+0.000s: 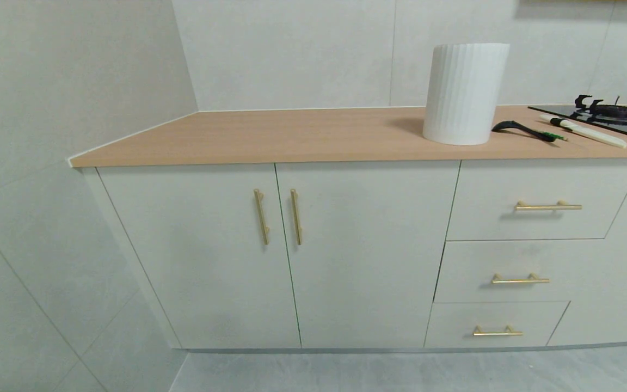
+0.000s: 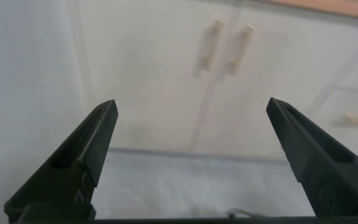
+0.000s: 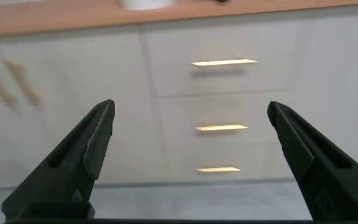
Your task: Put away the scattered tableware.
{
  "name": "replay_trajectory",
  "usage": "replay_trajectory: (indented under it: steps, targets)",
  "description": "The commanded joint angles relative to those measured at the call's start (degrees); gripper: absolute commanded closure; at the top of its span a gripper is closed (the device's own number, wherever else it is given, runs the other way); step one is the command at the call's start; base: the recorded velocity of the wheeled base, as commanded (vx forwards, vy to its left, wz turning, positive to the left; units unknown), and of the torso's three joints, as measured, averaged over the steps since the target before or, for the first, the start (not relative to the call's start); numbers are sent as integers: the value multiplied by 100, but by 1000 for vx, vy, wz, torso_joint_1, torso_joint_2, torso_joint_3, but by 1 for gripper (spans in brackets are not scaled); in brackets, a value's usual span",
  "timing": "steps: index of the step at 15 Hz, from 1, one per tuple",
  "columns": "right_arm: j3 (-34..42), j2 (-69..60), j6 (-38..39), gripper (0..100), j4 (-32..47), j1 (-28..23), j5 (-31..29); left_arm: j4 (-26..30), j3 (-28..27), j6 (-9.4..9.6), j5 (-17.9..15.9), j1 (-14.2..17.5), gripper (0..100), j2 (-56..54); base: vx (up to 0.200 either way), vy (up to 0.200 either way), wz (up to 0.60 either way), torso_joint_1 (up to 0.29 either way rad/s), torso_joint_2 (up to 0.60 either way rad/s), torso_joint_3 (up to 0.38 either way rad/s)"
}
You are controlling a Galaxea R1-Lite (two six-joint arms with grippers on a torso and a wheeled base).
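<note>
**Two utensils out on the counter, none put away yet**

Two long pieces of tableware lie loose at the right end of the counter (image 1: 292, 136): a dark utensil (image 1: 516, 128) with a curved handle and a slim white utensil (image 1: 591, 132). A small green-tipped end (image 1: 558, 136) shows between them, and I cannot tell from here whether it belongs to the dark piece or is a third item. Both lie flat just beside the tall ribbed white holder (image 1: 465, 93), which stands upright on the counter and which I take to be where they go. The white one has one end up against the edge of the hob (image 1: 618, 111).

By my reading the job is at its very start. Nothing is in hand, and the whole pick-and-stow remains to be done.

My left pincer (image 2: 190, 106) has its fingers spread wide on nothing and points low at the double cupboard doors (image 1: 194, 245). My right pincer (image 3: 190, 106) is just as wide apart and empty, and faces the stack of three drawers (image 1: 515, 272) with gold handles.

Both arms sit back from the counter, so they will need to come forward over the front edge. I judge the holder could block a reach from the left. The hob's black grate stands close behind the white utensil, a likely snag on that approach.
</note>
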Motion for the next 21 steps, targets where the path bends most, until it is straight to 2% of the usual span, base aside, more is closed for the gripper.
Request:
replay_trajectory:
  steps: [1, 2, 3, 4, 5, 6, 7, 8, 9, 10, 12, 13, 14, 15, 16, 18, 21]
  targets:
    - [-68, -1317, -178, 0, 637, -678, -404, 254, 426, 229, 19, 644, 0, -1446, 0, 0, 0, 0, 0, 0]
    - [-7, -1317, -152, 0, 637, -678, -659, 315, 453, 352, 28, 776, 0, -1639, 0, 0, 0, 0, 0, 0]
    - [186, -1396, -160, 0, 637, -933, -755, 289, 567, 379, 213, 934, 0, -1639, 0, 0, 0, 0, 0, 0]
    - [283, -1581, -187, 0, 654, -1179, -685, 262, 584, 335, 503, 987, 0, -1639, 0, 0, 0, 0, 0, 0]
    - [503, -1748, -213, 0, 646, -1311, -580, 254, 611, 299, 696, 1224, 0, -1692, 0, 0, 0, 0, 0, 0]
    - [643, -1774, -108, 0, 628, -1311, -668, 289, 646, 361, 617, 1462, 0, -1912, 0, 0, 0, 0, 0, 0]
    - [758, -1774, 138, 0, 628, -1311, -799, 298, 743, 554, 450, 1611, 0, -2202, 0, 0, 0, 0, 0, 0]
    - [775, -1774, 182, 0, 628, -1311, -799, 298, 760, 581, 441, 1620, 0, -2202, 0, 0, 0, 0, 0, 0]
    - [1206, -1888, 297, 0, 611, -1284, -553, 183, 1121, 651, 687, 1620, 0, -2193, 0, 0, 0, 0, 0, 0]
    - [1382, -1880, 288, 0, 531, -1284, -404, 148, 1217, 660, 670, 1620, 0, -2193, 0, 0, 0, 0, 0, 0]
    - [2357, -1888, 305, 0, -848, -1284, 572, -335, 1929, 950, 292, 1620, 0, -2193, 0, 0, 0, 0, 0, 0]
    - [2770, -1880, 261, 0, -1393, -1284, 862, -704, 2307, 1178, 125, 1620, 0, -2193, 0, 0, 0, 0, 0, 0]
    - [2955, -1888, 147, 0, -1534, -1284, 1038, -1197, 2711, 1407, -42, 1620, 0, -2193, 0, 0, 0, 0, 0, 0]
    - [2955, -1888, 121, 0, -1235, -1284, 1108, -1715, 3063, 1539, -200, 1620, 0, -2193, 0, 0, 0, 0, 0, 0]
    - [2946, -1888, 130, 0, -1165, -1284, 1178, -1865, 3124, 1512, -315, 1620, 0, -2193, 0, 0, 0, 0, 0, 0]
    - [2955, -1880, -29, 0, -1024, -1275, 1530, -1592, 3124, 1328, -526, 1620, 0, -2193, 0, 0, 0, 0, 0, 0]
    - [2946, -1880, -284, 0, -1007, -1267, 1635, -1434, 3124, 1337, -1246, 1620, 0, -2193, 0, 0, 0, 0, 0, 0]
